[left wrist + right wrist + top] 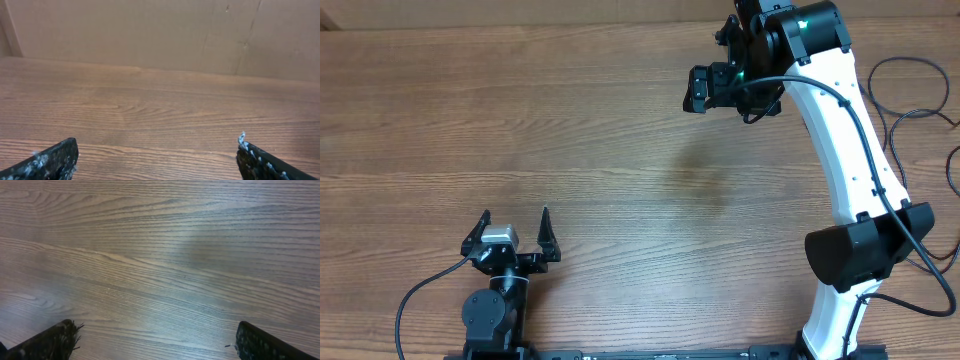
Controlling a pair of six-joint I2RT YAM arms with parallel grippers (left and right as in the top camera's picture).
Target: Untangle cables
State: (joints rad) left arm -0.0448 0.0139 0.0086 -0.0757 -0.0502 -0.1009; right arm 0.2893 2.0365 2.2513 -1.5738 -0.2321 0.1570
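Observation:
Thin black cables lie in loose loops at the table's right edge, partly cut off by the frame; no plug shows. My right gripper hovers over bare wood at the far middle-right, well left of those loops. In the right wrist view it stands open, with only wood grain between its fingers. My left gripper sits near the front left edge, far from the cables. The left wrist view shows it wide open and empty. Neither wrist view shows any cable.
The wooden table fills the overhead view. The white right arm reaches from the front right towards the back, its thicker black wire running along it. A brown cardboard wall closes off the table's far side.

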